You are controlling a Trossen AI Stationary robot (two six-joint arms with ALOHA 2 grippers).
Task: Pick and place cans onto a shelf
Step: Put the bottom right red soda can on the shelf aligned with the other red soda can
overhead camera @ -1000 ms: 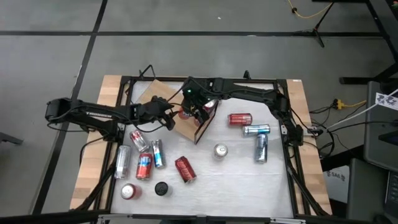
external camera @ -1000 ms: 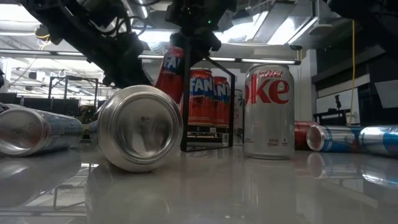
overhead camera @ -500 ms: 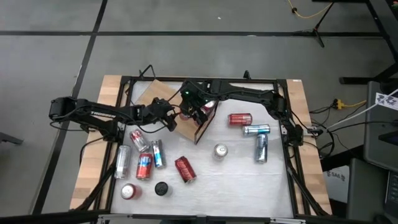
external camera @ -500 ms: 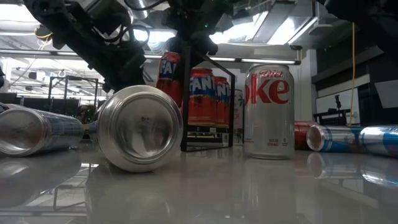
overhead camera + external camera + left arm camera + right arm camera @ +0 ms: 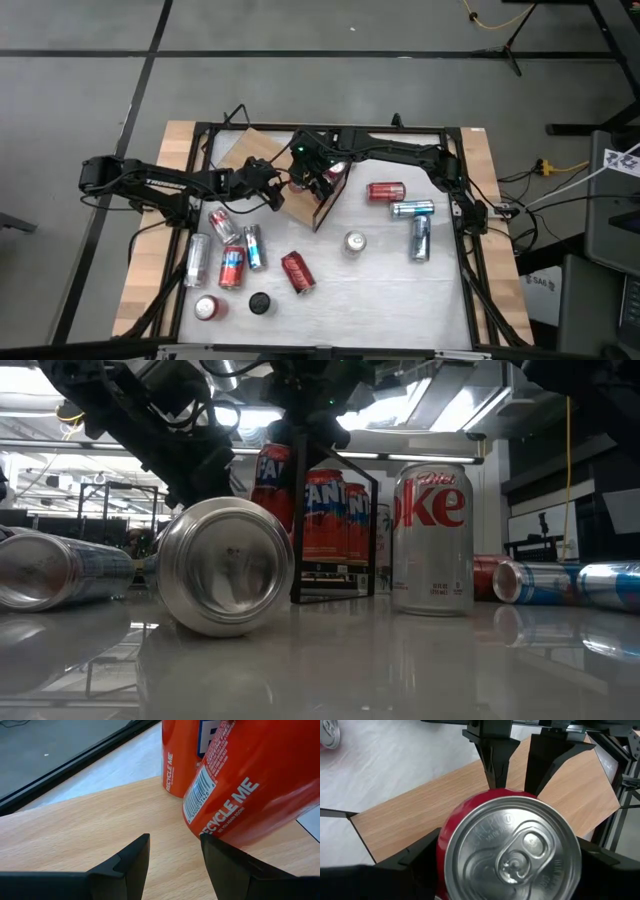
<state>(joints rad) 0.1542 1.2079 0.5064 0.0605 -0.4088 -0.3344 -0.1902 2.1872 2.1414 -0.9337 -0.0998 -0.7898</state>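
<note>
The shelf [image 5: 258, 155], a light wooden board with a black frame [image 5: 322, 207], lies at the table's far left. Two red cans [image 5: 322, 515] stand on it. My right gripper [image 5: 318, 180] hangs over the board, shut on another red can [image 5: 270, 475] that is tilted. My left gripper [image 5: 272, 192] rests low over the board just left of that can, its fingers [image 5: 131, 857] open with nothing between them. The held can's bottom is hidden behind a lying can [image 5: 225, 565] in the low view. My right gripper pinches the red can's wall just below its silver top [image 5: 512, 847], one finger [image 5: 420, 857] on each side. The fingers come from above, slanting down. The can is tilted over the shelf; whether its bottom touches the board does not show. My left gripper has one fingertip [image 5: 207, 842] right at the can's lower side [image 5: 235, 815]; I cannot tell whether it touches.
Several cans lie loose on the white tabletop: a red one [image 5: 385, 191] and two blue-and-silver ones [image 5: 420, 238] on the right, several [image 5: 232, 266] at the near left. A silver can [image 5: 354, 242] stands upright mid-table. A black disc [image 5: 260, 302] sits near the front.
The red can in my right gripper has come down a little toward the shelf and leans less; over the last half second it has kept still.
</note>
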